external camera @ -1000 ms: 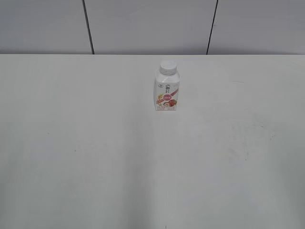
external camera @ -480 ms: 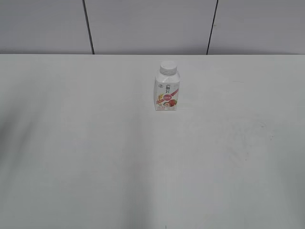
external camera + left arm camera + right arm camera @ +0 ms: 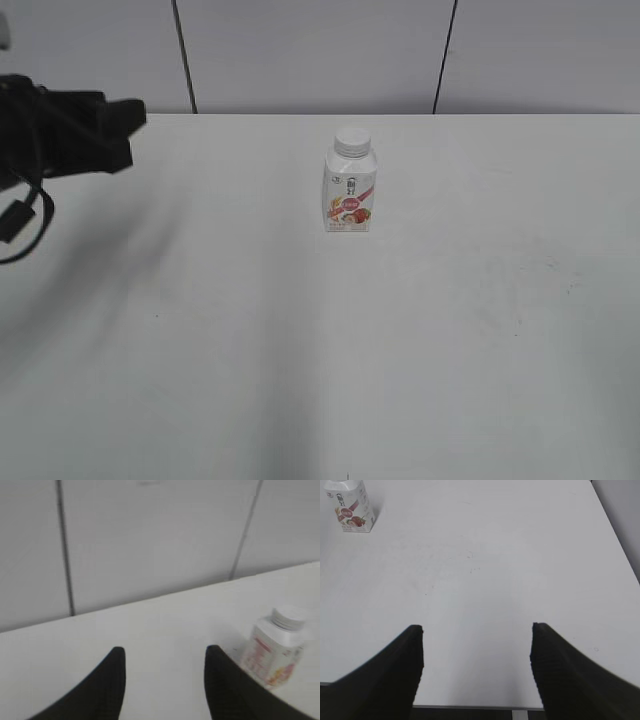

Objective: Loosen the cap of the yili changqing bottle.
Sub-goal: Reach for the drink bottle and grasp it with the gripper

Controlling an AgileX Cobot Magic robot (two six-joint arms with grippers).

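The yili changqing bottle stands upright on the white table, white with a pink-red strawberry label. Its white cap sits on the neck. The bottle also shows in the left wrist view with its cap, and at the top left of the right wrist view, where the cap is cut off. My left gripper is open and empty, far to the bottle's left. Its arm shows at the exterior view's left edge. My right gripper is open and empty over the table's near edge.
The white table ends at a grey panelled wall behind the bottle. Its near edge and right edge show in the right wrist view.
My left arm has come into the exterior view at the left edge, casting a shadow on the table. The bottle has not moved.
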